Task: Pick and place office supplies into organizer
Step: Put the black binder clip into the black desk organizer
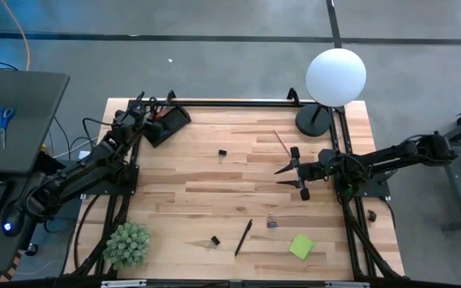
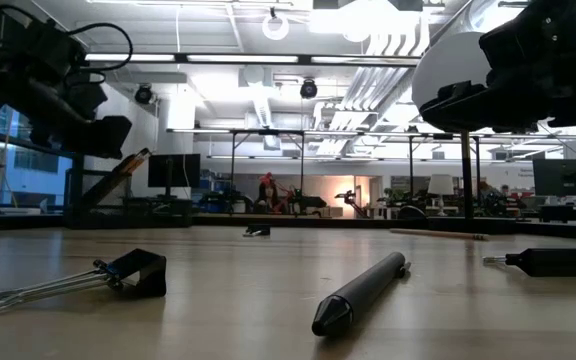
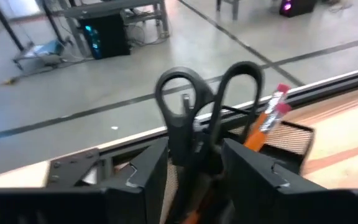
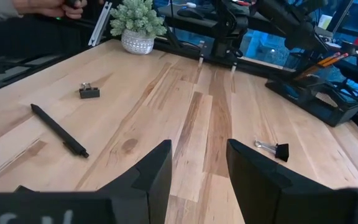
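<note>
The black organizer (image 1: 174,122) sits at the table's far left corner, with an orange pencil (image 3: 267,118) standing in it. My left gripper (image 3: 194,149) is over it, part open around small black scissors (image 3: 191,106). My right gripper (image 1: 281,176) hovers open over the table's right middle, touching nothing. Lying flat on the table are a black pen (image 1: 243,237), three binder clips (image 1: 222,154) (image 1: 214,241) (image 1: 271,223), a wooden pencil (image 1: 282,142) and a green sticky-note pad (image 1: 301,246). My left gripper has the scissors between its two open fingers (image 3: 148,171), just below the handle loops (image 3: 185,134). The loops stick out past the fingertips. The blades are hidden behind the fingers, so how they sit in the organizer (image 3: 291,140) cannot be told.
A round white lamp (image 1: 334,76) on a black base (image 1: 314,120) stands at the far right. A green spiky potted plant (image 1: 126,244) stands at the near left corner. A grey desk (image 1: 14,120) with blue-handled scissors is left of the table. A person's hand (image 4: 48,6) shows beyond the near edge.
</note>
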Motion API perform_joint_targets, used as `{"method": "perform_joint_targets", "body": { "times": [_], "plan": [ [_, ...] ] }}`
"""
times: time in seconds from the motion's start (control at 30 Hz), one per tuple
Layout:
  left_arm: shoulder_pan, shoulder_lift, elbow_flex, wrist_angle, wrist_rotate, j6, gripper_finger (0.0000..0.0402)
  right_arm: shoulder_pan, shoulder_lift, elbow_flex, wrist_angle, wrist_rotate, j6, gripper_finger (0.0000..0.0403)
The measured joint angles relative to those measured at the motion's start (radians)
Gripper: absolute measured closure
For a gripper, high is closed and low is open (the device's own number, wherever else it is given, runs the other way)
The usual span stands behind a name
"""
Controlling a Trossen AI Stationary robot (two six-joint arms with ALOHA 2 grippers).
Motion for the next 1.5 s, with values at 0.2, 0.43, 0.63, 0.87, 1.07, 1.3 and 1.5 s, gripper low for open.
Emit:
{"method": "perform_joint_targets", "body": {
  "times": [0.2, 0.43, 0.63, 0.87, 1.07, 1.3, 1.5],
  "plan": [
    [0.000, -0.016, 0.061, 0.000, 0.173, -0.078, 0.0261, 0.000, 0.000, 0.000, 0.007, 0.000, -0.016, 0.0258],
    [-0.044, -0.068, 0.091, -0.058, 0.293, -0.117, 0.0287, 0.000, 0.000, 0.000, 0.014, -0.002, -0.009, 0.0258],
    [-0.243, -0.072, 0.091, 0.021, 0.345, -0.138, 0.0323, 0.000, 0.000, 0.000, 0.047, -0.006, 0.021, 0.0258],
    [-0.548, -0.048, 0.091, 0.124, 0.232, -0.156, 0.0360, 0.000, 0.000, 0.001, 0.129, 0.027, 0.026, 0.0258],
    [-0.754, 0.005, 0.081, 0.235, 0.158, -0.140, 0.0378, -0.004, 0.000, 0.002, 0.179, 0.154, -0.009, 0.0258],
    [-0.947, 0.173, -0.048, 0.813, 0.175, 0.052, 0.0399, -0.129, 0.080, 0.080, 0.197, 0.142, 0.052, 0.0258],
    [-0.997, 0.332, -0.090, 0.991, 0.181, 0.034, 0.0395, -0.186, 0.304, 0.257, 0.139, 0.078, 0.057, 0.0258]
  ]
}}
